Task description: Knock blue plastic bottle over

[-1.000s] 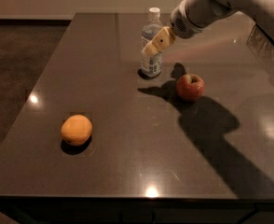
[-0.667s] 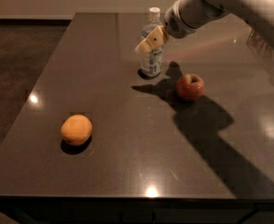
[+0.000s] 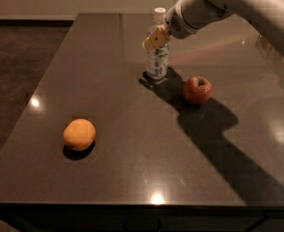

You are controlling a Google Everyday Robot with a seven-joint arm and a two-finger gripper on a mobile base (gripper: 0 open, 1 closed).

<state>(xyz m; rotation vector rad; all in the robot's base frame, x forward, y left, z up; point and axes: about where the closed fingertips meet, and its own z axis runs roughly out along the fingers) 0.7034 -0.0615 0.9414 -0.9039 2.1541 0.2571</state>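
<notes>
The blue plastic bottle [image 3: 157,57] stands upright at the back middle of the dark table [image 3: 132,168]. It is slim and clear, with a white cap and a printed label. My gripper [image 3: 154,38] comes in from the upper right and sits in front of the bottle's upper half, its tan fingertips over the bottle's neck and shoulder. I cannot tell whether it touches the bottle.
A red apple [image 3: 197,90] lies just right of and in front of the bottle. An orange [image 3: 79,134] lies at the front left. The table's left edge runs along a dark floor. My arm's shadow falls across the table to the right.
My gripper has moved slightly left at the bottle's upper part. The bottle still stands upright in the same spot.
</notes>
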